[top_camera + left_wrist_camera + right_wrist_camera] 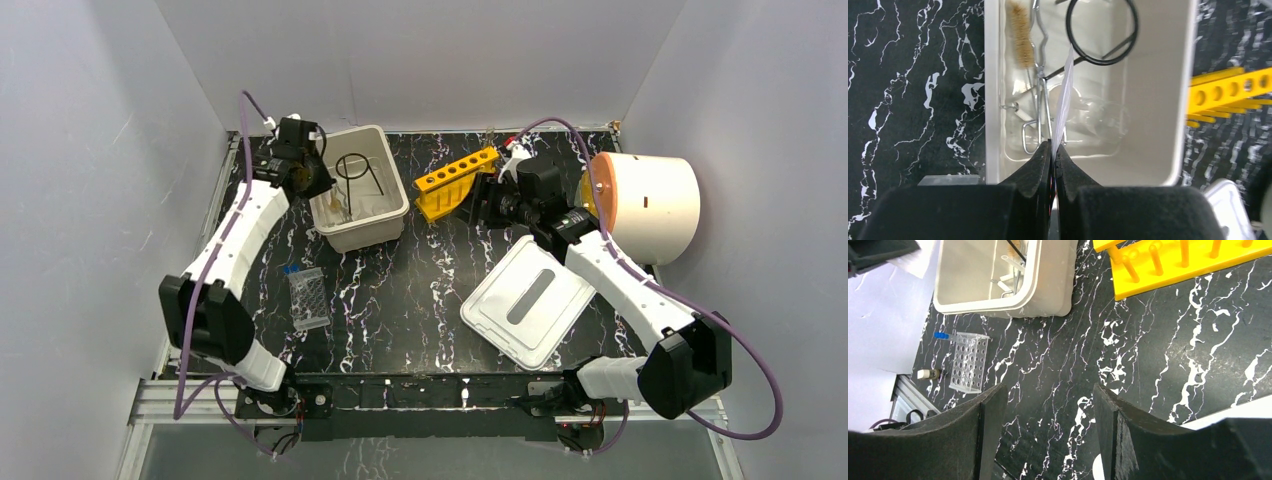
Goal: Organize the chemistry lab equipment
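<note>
- table (pixel 400 290): black stone-look top with white veins, smooth, faint sheen;
- bin (pixel 1158 100): off-white plastic, smooth, matt walls;
- black wire ring stand (pixel 1098 63): thin wire, dark coating, slight gloss;
- thin metal tweezers (pixel 1042 90): bare silvery metal, shiny;
- tan stick (pixel 1019 35): bristly, fuzzy, rough surface;
- clear glass dish (pixel 1108 120): transparent, glossy;
- white triangle (pixel 1063 95): thin, paper-like, matt;
- yellow rack (pixel 1188 265): smooth plastic, satin finish;
- right gripper (pixel 1048 387): matt black fingers, faintly grainy

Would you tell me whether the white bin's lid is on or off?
Off. The lid lies flat on the table, apart from the bin, whose inside is open to view.
</note>
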